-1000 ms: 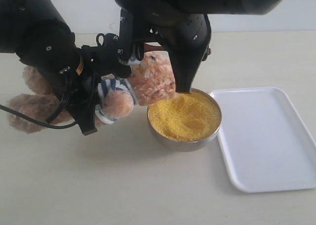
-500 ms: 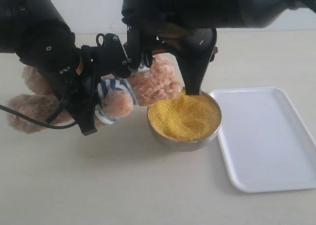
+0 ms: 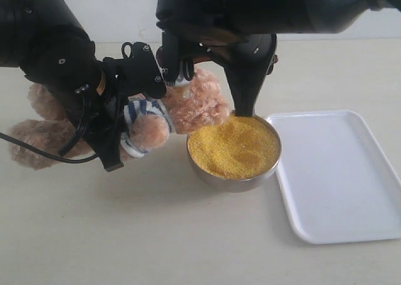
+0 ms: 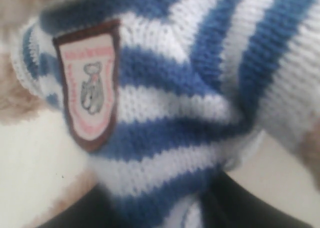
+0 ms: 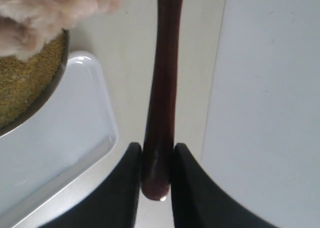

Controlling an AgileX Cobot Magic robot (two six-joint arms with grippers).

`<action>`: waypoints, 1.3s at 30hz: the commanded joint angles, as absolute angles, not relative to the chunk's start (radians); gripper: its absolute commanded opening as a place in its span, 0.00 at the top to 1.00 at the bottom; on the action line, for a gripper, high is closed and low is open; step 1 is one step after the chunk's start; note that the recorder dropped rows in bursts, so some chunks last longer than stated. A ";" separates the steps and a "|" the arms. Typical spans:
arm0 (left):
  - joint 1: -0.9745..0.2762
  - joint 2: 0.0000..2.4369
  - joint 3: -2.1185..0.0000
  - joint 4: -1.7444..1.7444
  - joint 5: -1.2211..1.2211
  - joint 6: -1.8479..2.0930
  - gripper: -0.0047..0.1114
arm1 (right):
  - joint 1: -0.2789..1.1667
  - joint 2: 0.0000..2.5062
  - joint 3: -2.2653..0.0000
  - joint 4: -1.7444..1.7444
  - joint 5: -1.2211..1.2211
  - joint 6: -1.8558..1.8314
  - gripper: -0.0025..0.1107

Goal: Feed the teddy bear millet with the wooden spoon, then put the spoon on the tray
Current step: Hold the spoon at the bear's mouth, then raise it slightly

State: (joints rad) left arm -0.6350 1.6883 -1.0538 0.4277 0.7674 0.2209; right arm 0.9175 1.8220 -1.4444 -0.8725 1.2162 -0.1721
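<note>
1. Although the right arm's black bulk covers much of the exterior view, the right wrist view shows the right gripper (image 5: 157, 153) pressed together on the handle end of the wooden spoon (image 5: 164, 77), 1 finger on each side.
2. At the frame edge of that view the spoon's oval bowl is cut off. In the exterior view the arm hides the spoon almost wholly, so I cannot tell whether it carries any grain.
3. Seen from outside, 1 dark finger of the right gripper points down just over the far rim of the steel bowl (image 3: 235, 183), which is heaped with millet (image 3: 233, 148).
4. The left gripper (image 3: 128, 106) pinches the teddy bear (image 3: 194, 106) around its striped body. The bear leans with its face at the bowl's rim, and the arm hides much of its torso.
5. The left wrist view is filled by the blurred shirt and its chest badge (image 4: 90, 87). The fingers there are only dark shapes at the edge.
6. The tray (image 3: 351, 222) lies flat on the table (image 3: 125, 235) just beside the bowl. Whether they touch is unclear, and the tray's right edge runs out of frame.
</note>
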 commanded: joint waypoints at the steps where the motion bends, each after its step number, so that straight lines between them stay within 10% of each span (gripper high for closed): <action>1: -0.638 1.686 -1.063 0.434 0.764 0.206 0.93 | 0.917 1.771 -1.442 -0.847 1.221 -0.167 0.98; 39: -0.638 1.686 -1.063 0.434 0.768 0.194 0.93 | 0.907 1.777 -1.442 -0.878 1.221 -0.124 0.98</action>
